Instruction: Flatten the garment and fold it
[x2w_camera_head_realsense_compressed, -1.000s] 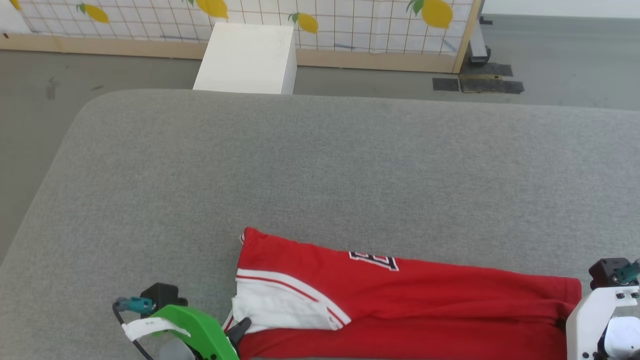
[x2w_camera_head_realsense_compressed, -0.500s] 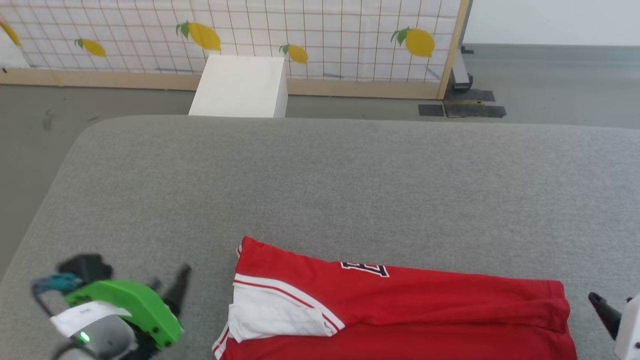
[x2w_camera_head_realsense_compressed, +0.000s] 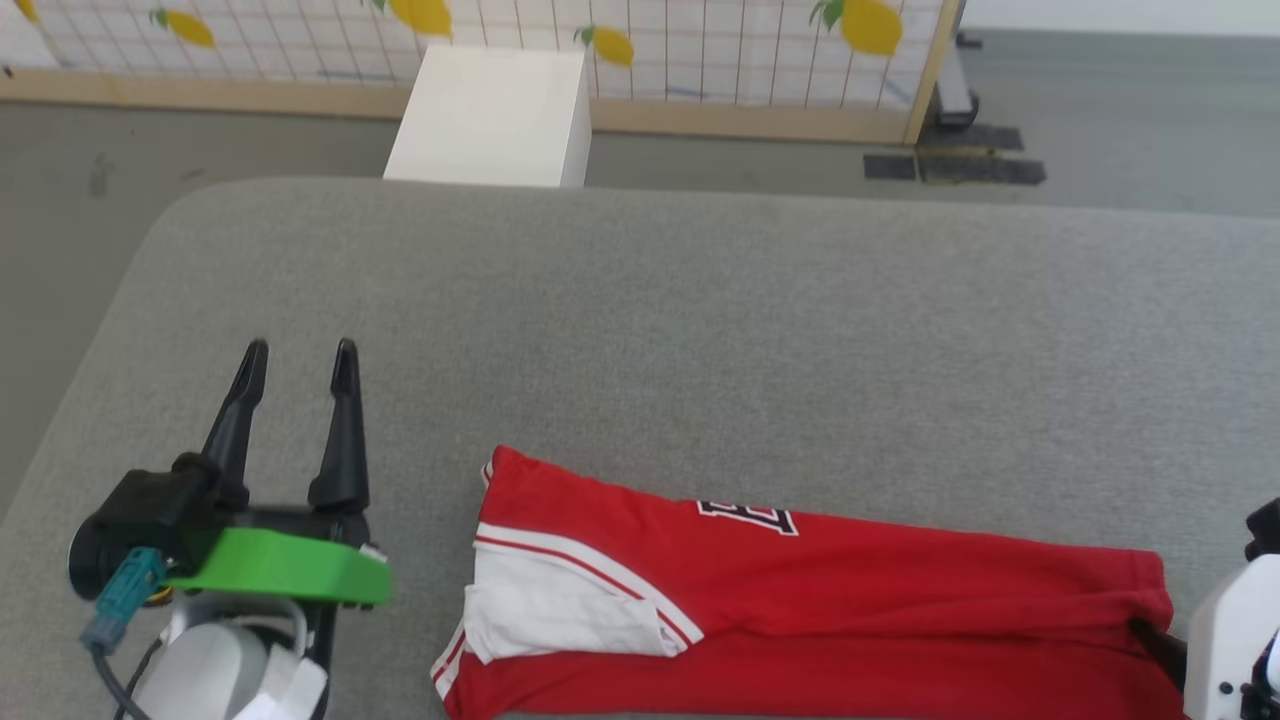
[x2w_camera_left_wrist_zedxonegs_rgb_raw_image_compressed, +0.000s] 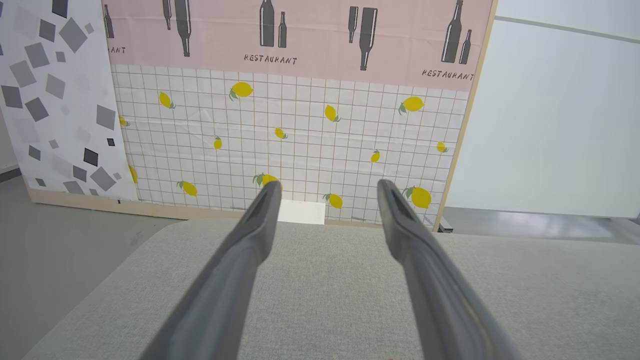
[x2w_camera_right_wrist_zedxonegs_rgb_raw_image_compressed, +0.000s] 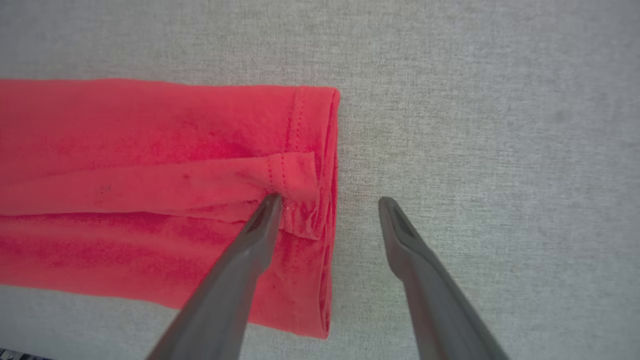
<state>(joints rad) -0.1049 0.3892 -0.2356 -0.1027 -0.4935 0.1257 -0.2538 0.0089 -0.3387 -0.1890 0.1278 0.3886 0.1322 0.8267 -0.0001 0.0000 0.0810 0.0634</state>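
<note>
The garment (x2w_camera_head_realsense_compressed: 850, 610) is a long red folded strip lying along the near edge of the grey padded surface (x2w_camera_head_realsense_compressed: 700, 320). Its white sleeve (x2w_camera_head_realsense_compressed: 560, 615) with striped trim is at the left end, and part of a black print shows on top. My left gripper (x2w_camera_head_realsense_compressed: 300, 350) is open and empty, left of the garment and apart from it, fingers pointing away. My right gripper (x2w_camera_right_wrist_zedxonegs_rgb_raw_image_compressed: 330, 201) is open at the red hem (x2w_camera_right_wrist_zedxonegs_rgb_raw_image_compressed: 305, 165). One of its fingers (x2w_camera_right_wrist_zedxonegs_rgb_raw_image_compressed: 250, 250) lies over the cloth, the other over bare grey surface.
Beyond the far edge of the surface stands a white box (x2w_camera_head_realsense_compressed: 490, 115) on the grey floor. A lemon-print partition (x2w_camera_head_realsense_compressed: 700, 40) runs behind it, and dark mats (x2w_camera_head_realsense_compressed: 955, 165) lie on the floor to the right. The surface's rounded left corner (x2w_camera_head_realsense_compressed: 170, 220) is near my left arm.
Both grippers have opened and let go of the garment's ends. My left gripper has drawn back to the left and now points away across the surface. The garment lies still.
</note>
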